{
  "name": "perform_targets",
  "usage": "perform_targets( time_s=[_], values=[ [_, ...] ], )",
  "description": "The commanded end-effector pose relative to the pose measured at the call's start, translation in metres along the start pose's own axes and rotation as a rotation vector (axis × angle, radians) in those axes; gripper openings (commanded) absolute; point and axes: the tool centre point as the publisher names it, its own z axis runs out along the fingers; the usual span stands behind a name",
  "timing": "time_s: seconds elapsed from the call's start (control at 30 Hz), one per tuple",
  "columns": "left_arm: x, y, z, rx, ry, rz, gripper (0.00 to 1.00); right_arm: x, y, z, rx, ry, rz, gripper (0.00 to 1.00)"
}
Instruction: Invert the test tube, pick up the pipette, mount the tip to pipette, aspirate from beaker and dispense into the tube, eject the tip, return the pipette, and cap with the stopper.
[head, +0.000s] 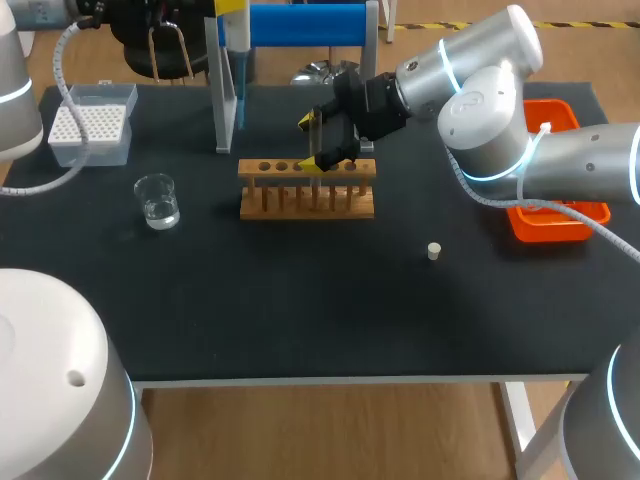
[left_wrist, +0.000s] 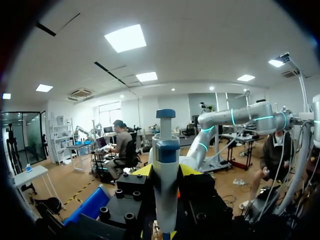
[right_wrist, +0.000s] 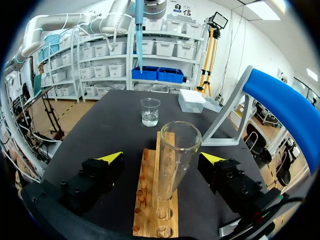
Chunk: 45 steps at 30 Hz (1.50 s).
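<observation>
Test tube stands in rack between spread fingers, untouched

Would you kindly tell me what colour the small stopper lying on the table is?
The stopper is off-white; the head view shows it best.

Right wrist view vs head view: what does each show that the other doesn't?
Right wrist more clearly: the test tube, upright and mouth up in the rack, between the fingers of the open right pincer, which do not touch it. Head only: the stopper on the table and the orange tray. Both: test tube, rack, beaker, tip box.
</observation>
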Motion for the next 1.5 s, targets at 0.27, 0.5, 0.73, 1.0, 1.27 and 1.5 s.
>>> perform_targets(
  time_s=[0.27, 0.5, 0.73, 1.0, 1.27, 1.5],
  values=[
    [-0.012, -0.013, 0.055, 0.016, 0.104, -0.004, 0.0, 0.0, 0.0, -0.001, 0.001, 0.001, 0.001, 1.0],
    [-0.017, -0.021, 0.073, 0.031, 0.138, 0.013, 0.0, 0.0, 0.0, -0.001, 0.001, 0.001, 0.001, 1.0],
    [-0.021, -0.02, 0.084, 0.039, 0.154, 0.001, 0.0, 0.0, 0.0, -0.001, 0.001, 0.001, 0.001, 1.0],
    [-0.025, -0.016, 0.089, 0.054, 0.162, -0.007, 0.0, 0.0, 0.0, -0.001, 0.001, 0.001, 0.001, 1.0],
    [-0.028, -0.013, 0.09, 0.061, 0.165, -0.008, 0.0, 0.0, 0.0, -0.001, 0.001, 0.001, 0.001, 1.0],
    [-0.031, -0.01, 0.092, 0.065, 0.17, -0.009, 0.0, 0.0, 0.0, -0.001, 0.001, 0.001, 0.001, 1.0]
  ],
)
